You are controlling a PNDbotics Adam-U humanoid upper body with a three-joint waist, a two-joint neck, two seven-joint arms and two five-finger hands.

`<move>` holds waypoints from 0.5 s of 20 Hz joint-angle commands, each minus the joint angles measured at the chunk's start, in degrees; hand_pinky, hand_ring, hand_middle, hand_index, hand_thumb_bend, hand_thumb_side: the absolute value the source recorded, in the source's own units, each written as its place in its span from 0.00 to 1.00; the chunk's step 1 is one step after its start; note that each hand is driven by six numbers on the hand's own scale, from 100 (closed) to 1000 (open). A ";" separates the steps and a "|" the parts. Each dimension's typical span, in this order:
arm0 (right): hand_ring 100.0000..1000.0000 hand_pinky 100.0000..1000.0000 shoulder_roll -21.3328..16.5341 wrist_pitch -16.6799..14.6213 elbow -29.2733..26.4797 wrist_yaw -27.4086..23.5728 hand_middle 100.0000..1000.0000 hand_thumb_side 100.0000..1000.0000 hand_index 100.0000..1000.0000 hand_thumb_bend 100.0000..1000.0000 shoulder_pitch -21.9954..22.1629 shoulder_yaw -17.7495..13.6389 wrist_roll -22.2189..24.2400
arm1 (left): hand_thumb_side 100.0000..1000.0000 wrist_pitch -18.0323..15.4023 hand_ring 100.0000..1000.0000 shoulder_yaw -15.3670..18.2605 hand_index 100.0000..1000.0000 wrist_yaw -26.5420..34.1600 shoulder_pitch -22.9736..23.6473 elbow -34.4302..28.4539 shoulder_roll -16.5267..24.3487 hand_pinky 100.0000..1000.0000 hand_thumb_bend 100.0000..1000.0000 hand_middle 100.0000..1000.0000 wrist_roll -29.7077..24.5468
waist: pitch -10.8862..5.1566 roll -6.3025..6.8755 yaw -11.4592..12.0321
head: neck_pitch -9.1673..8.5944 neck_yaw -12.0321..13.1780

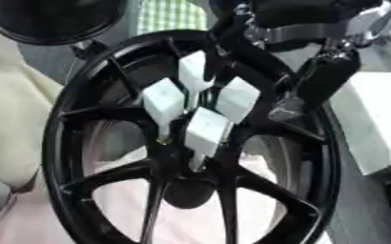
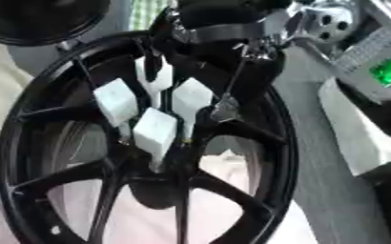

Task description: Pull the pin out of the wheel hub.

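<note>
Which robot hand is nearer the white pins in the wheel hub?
Right. The right robot hand hangs over the upper right of the wheel, just beside the white pins; the left robot hand is not in view.

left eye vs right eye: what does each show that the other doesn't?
Left eye only: more of the cream surface to the left of the rim, and the white slab stretching further right.

Right eye only: a grey device with a green lit patch at the upper right.

Both: the black wheel with four white blocks on pins at the hub, a dark round object at the top left, and the right hand reaching down beside the blocks; its fingers are unclear.
</note>
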 commanded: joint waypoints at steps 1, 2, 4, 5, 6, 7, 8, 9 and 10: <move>0.63 0.75 -0.81 -0.70 0.59 1.09 0.63 0.01 0.72 0.45 -0.70 -0.38 -0.26 | 0.60 -0.02 0.68 0.94 0.76 -0.30 -0.11 -0.85 1.09 0.70 1.00 0.73 0.23 | -0.96 0.38 0.11 | -0.62 -0.40; 0.62 0.74 -0.80 -0.81 0.70 1.22 0.63 0.01 0.72 0.45 -0.61 -0.37 -0.35 | 0.60 -0.02 0.68 0.93 0.76 -0.30 -0.10 -0.86 1.06 0.70 1.00 0.73 0.22 | -0.95 0.37 0.13 | -0.48 -0.42; 0.60 0.74 -0.77 -0.94 0.90 1.47 0.61 0.01 0.71 0.45 -0.45 -0.38 -0.54 | 0.60 0.01 0.68 0.90 0.76 -0.31 -0.09 -0.84 1.00 0.70 0.99 0.73 0.19 | -0.92 0.36 0.15 | -0.15 -0.41; 0.60 0.73 -0.74 -0.97 1.02 1.63 0.61 0.01 0.71 0.45 -0.38 -0.39 -0.67 | 0.60 0.02 0.68 0.89 0.76 -0.32 -0.08 -0.83 0.97 0.70 0.99 0.73 0.17 | -0.90 0.35 0.16 | 0.02 -0.41; 0.59 0.73 -0.72 -1.00 1.16 1.81 0.61 0.01 0.71 0.45 -0.29 -0.41 -0.82 | 0.60 0.03 0.68 0.88 0.76 -0.33 -0.07 -0.83 0.95 0.70 0.99 0.73 0.16 | -0.87 0.34 0.17 | 0.20 -0.42; 0.59 0.73 -0.70 -1.03 1.32 2.00 0.61 0.01 0.71 0.45 -0.21 -0.42 -0.97 | 0.60 0.04 0.68 0.87 0.76 -0.35 -0.07 -0.83 0.92 0.70 0.99 0.73 0.15 | -0.84 0.33 0.19 | 0.37 -0.41; 0.60 0.73 -0.69 -1.08 1.51 2.22 0.61 0.01 0.71 0.45 -0.12 -0.43 -1.11 | 0.60 0.05 0.68 0.85 0.76 -0.37 -0.05 -0.83 0.90 0.70 0.99 0.73 0.13 | -0.82 0.31 0.21 | 0.52 -0.40; 0.60 0.73 -0.68 -1.14 1.73 2.44 0.61 0.01 0.71 0.45 0.00 -0.44 -1.24 | 0.60 0.06 0.68 0.84 0.76 -0.39 -0.03 -0.84 0.86 0.70 0.99 0.73 0.11 | -0.78 0.29 0.24 | 0.66 -0.39; 0.60 0.73 -0.67 -1.21 2.01 2.64 0.61 0.01 0.71 0.45 0.12 -0.44 -1.37 | 0.60 0.08 0.68 0.84 0.76 -0.41 -0.02 -0.84 0.83 0.71 0.99 0.73 0.10 | -0.74 0.27 0.27 | 0.80 -0.38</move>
